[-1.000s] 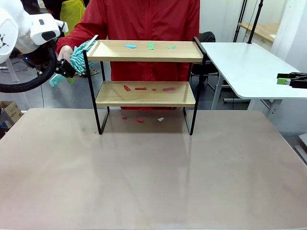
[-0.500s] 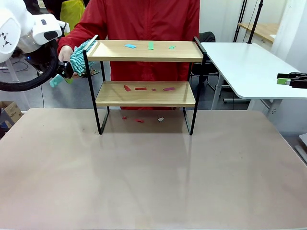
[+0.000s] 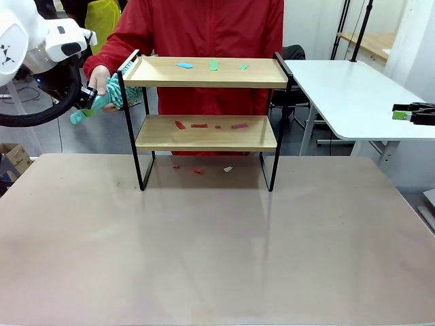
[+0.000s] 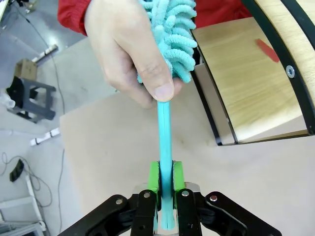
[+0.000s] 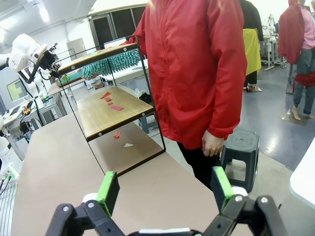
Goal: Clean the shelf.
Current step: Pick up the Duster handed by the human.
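We clamp the duster (image 4: 165, 125) in our left claw (image 4: 166, 179) at nine o'clock of the shelf (image 3: 204, 139), right claw (image 5: 165, 189) wide; scraps (image 3: 185, 65) unswept.

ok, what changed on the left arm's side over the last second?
The left hand closed on the handle of the teal duster. The person's hand still holds it near the head, and the duster is still beside the left post of the shelf. Unchanged: the shelf, the coloured scraps on it, the open right hand.
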Motion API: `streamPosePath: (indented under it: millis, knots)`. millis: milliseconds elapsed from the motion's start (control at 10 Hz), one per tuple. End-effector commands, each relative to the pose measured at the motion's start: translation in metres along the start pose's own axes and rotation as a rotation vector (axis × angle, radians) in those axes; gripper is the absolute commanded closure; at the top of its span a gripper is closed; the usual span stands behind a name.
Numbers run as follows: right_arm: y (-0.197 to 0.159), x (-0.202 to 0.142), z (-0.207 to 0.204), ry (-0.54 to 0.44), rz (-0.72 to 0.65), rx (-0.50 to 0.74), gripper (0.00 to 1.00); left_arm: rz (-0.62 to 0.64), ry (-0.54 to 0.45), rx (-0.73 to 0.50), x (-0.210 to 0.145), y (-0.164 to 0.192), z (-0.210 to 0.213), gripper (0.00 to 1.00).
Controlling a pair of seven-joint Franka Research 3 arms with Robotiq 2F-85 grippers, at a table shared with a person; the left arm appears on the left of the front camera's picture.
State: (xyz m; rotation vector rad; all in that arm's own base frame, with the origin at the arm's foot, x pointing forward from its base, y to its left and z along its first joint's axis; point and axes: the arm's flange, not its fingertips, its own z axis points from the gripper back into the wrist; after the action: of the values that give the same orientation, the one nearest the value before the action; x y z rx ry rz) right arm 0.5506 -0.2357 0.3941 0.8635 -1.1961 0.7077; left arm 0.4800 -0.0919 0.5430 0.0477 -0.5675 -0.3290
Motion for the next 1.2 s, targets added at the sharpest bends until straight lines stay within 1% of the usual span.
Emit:
streamPosePath:
  millis: [0,300,400,500,1100]
  knots:
    - [0.0006,0.0024,-0.0007,0.001,0.005,0.002,0.00,0.033,0.018,0.039,0.0033,-0.0034,0.0026,1.00]
    - [0.0006,0.0024,-0.0007,0.001,0.005,0.002,0.00,0.067,0.025,0.050,0.0018,-0.0018,0.0033,1.00]
    - [0.0006,0.0024,-0.0007,0.001,0.005,0.002,0.00,0.097,0.065,0.032,0.0022,0.0002,0.0040,1.00]
    - [0.0006,0.0024,-0.0007,0.001,0.005,0.002,0.00,0.036,0.008,0.012,-0.0003,0.0001,-0.0001,1.00]
    - [0.0006,0.0024,-0.0007,0.001,0.005,0.002,0.00,0.036,0.008,0.012,-0.0003,0.0001,-0.0001,1.00]
